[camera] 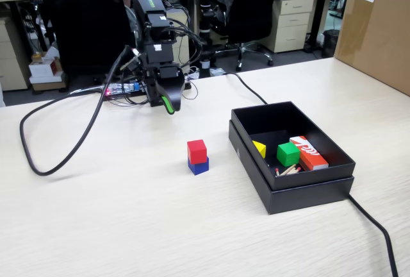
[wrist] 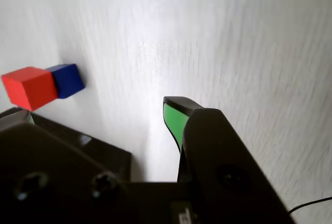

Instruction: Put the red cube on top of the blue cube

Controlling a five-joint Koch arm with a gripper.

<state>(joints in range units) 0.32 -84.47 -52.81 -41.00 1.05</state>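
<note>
Fixed view: red cube point(camera: 196, 151) sits on top of blue cube point(camera: 198, 165), stacked near mid-bench, slightly skewed against each other. Stack stands free on the pale wood bench point(camera: 128, 213), nothing touching it. Arm is folded back at the far side of the bench, gripper point(camera: 168, 104) pointing down with a green-lined tip, well apart from the stack. Only one tip shows here, so I can't tell whether the fingers are released or clenched. They hold nothing. A thick black cable point(camera: 64, 136) loops across the bench on the left of the picture, running to the arm base. Right of the stack is an open black box point(camera: 307, 190); inside it a yellow piece point(camera: 259, 148), a green cube point(camera: 287, 154), a red-orange and white box point(camera: 309, 152) and some thin sticks point(camera: 288, 170) near the front wall. A second cable point(camera: 378, 226) runs off from behind the box toward the front right corner.

Wrist view: one green-padded finger point(wrist: 174, 119) visible mid-frame over bare bench, the other side hidden by the black housing. The stack shows at the left edge, red and blue in contact, clear of the fingers.
</note>
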